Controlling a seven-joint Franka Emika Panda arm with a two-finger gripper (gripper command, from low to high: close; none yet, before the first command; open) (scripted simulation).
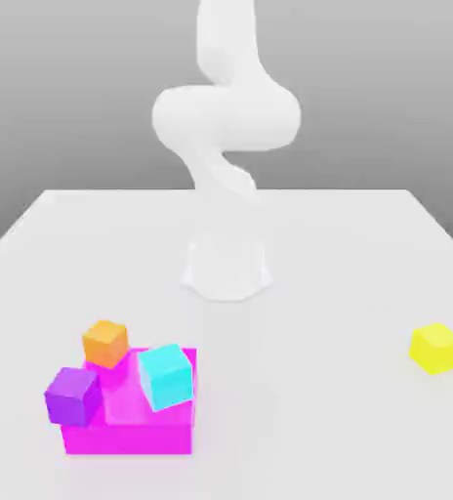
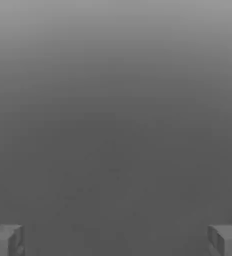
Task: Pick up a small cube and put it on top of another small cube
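Note:
The small yellow cube (image 1: pixel 435 348) lies alone on the white table (image 1: pixel 328 391), far out on the exterior view's right. The small orange cube (image 1: pixel 104 343) sits at the far left corner of the big magenta block (image 1: pixel 128 430); whether it rests on the block or just behind it I cannot tell. In the hand view my gripper (image 2: pixel 116 242) is open, its grey fingertips (image 2: pixel 5 240) set wide apart with nothing between them, facing plain grey background. The white arm (image 1: pixel 226 117) rises from its base (image 1: pixel 227 269) at the table's middle.
A cyan cube (image 1: pixel 166 376) stands on top of the magenta block near its right side. A purple cube (image 1: pixel 72 395) sits at the block's left edge. Bare white table stretches between the block and the yellow cube.

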